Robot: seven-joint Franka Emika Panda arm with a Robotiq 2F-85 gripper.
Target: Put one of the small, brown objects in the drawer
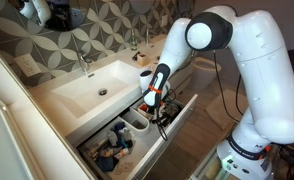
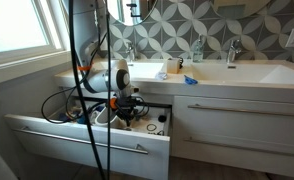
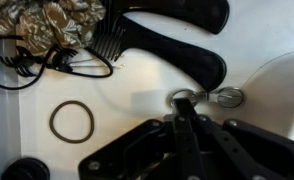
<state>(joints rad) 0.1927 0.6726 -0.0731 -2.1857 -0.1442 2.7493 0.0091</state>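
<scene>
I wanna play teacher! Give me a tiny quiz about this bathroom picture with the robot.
1. True or false: the drawer is pulled open.
2. In the wrist view, where is the small brown ring? A) in the sink B) on the white drawer floor, clear of the fingertips of the gripper C) on a tap
3. What colour is the comb lying above the ring in that view?
Key: 1 true; 2 B; 3 black.
</scene>
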